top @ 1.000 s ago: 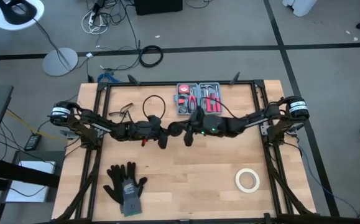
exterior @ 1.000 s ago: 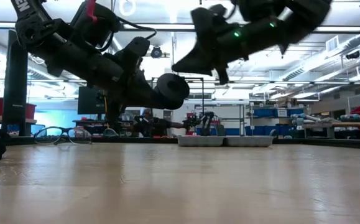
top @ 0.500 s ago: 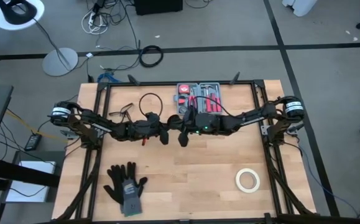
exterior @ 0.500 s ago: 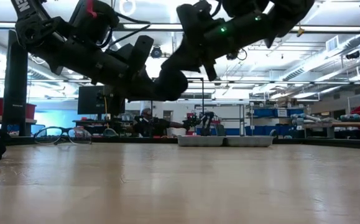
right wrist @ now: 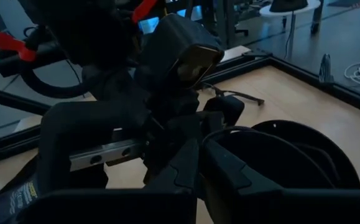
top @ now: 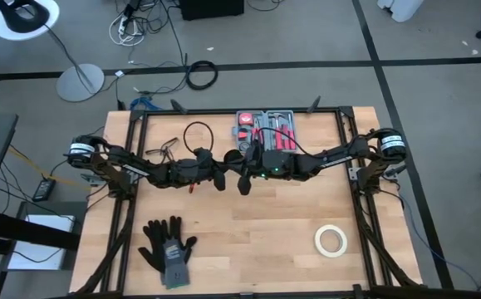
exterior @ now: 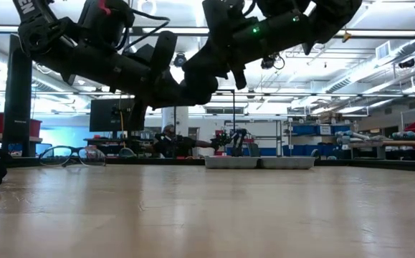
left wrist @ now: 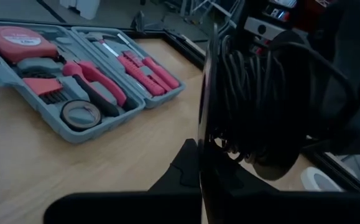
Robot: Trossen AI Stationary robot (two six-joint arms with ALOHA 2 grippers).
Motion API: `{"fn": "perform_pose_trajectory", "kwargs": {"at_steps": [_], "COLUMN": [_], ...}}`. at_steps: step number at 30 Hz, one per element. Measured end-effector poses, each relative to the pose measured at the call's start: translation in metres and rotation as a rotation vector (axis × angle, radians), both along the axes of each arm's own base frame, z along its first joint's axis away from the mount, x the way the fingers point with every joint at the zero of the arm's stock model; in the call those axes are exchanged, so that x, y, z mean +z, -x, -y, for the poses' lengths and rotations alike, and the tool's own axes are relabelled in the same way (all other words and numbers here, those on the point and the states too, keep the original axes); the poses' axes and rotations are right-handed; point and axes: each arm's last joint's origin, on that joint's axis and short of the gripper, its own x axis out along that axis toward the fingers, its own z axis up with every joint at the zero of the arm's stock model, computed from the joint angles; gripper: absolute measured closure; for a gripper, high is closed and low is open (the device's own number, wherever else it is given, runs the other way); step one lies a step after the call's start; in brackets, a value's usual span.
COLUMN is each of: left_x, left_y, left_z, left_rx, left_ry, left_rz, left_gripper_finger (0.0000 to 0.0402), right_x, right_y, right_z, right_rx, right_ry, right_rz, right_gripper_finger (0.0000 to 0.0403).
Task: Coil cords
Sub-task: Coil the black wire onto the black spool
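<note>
Keep left hand (top: 220,178) clamped on the cords (left wrist: 254,106); right hand (top: 242,184) alongside, grip unclear, feeding wire snugly.

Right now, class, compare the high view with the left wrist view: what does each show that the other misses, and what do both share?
Only the high view shows the gloves, the eyeglasses, and both arms meeting mid-table, the left end effector beside the right end effector. Only the left wrist view shows the cord close up, wound in many thin black turns on a round spool. Both show the open tool case and the white tape roll.
</note>
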Motion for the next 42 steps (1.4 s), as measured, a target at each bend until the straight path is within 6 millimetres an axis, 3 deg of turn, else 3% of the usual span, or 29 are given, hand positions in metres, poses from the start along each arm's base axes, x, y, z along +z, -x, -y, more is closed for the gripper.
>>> {"fn": "perform_pose_trajectory", "kwargs": {"at_steps": [19,28,34,37,42], "left_x": [0.004,0.004,0.003,0.003,0.003], "left_y": [-0.001,-0.001,-0.001,-0.001,-0.001], "left_z": [0.0,0.0,0.001,0.001,0.001], "left_rx": [-0.004,-0.015,-0.038,-0.04,-0.041], "left_ry": [0.001,-0.016,-0.018,-0.029,-0.035], "left_rz": [0.04,0.031,0.021,0.017,0.015], "left_gripper_finger": [0.0401,0.0401,0.0401,0.0401,0.0401], "right_x": [-0.006,-0.009,-0.003,-0.012,-0.044], "right_y": [0.002,0.004,0.014,0.02,0.041], "right_z": [-0.006,-0.013,-0.028,-0.036,-0.044], "right_rx": [0.038,0.049,0.062,0.044,-0.02], "right_ry": [0.009,0.02,0.05,0.057,-0.007], "right_rz": [-0.068,-0.112,-0.175,-0.211,-0.247], "right_gripper_finger": [0.0333,0.037,0.0398,0.0396,0.0399]}}
